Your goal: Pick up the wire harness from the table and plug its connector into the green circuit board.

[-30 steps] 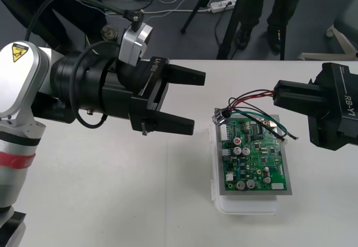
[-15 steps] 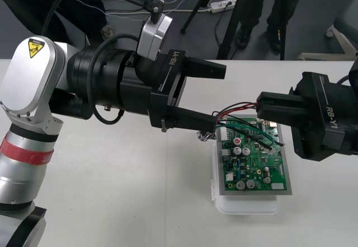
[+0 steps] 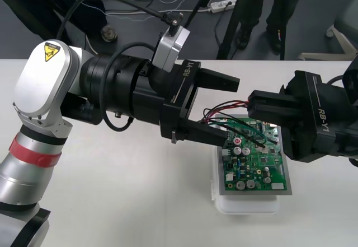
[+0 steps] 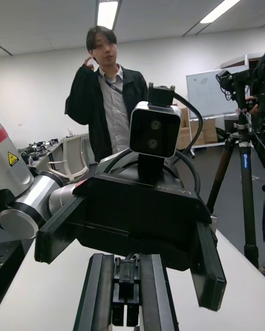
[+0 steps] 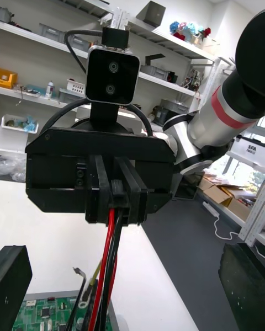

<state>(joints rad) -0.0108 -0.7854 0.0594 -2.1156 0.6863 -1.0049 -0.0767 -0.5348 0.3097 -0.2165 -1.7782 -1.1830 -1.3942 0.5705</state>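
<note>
My right gripper [image 3: 251,108] hovers over the far end of the green circuit board [image 3: 257,160] and is shut on the wire harness. Its red, black and green wires [image 3: 224,108] trail left across the board's far left corner. In the right wrist view a small black piece, seemingly the plug [image 4: 127,284], sits between my shut fingers. My left gripper [image 3: 232,111] faces the right one, open, one finger on each side of the wires; the harness's other end is hidden behind the nearer finger. The left wrist view has the wires [image 5: 107,254] hanging from the right gripper towards the board [image 5: 38,314].
The board rests on a white base [image 3: 246,205] at the table's right. Both arms crowd the space above its far end. Bare table lies in front of and to the left of the base. Cables and tripod legs lie on the dark floor beyond the far edge.
My left arm swung right, and its open fingers now straddle the wires. My right gripper carried the harness left, over the board's far end.
</note>
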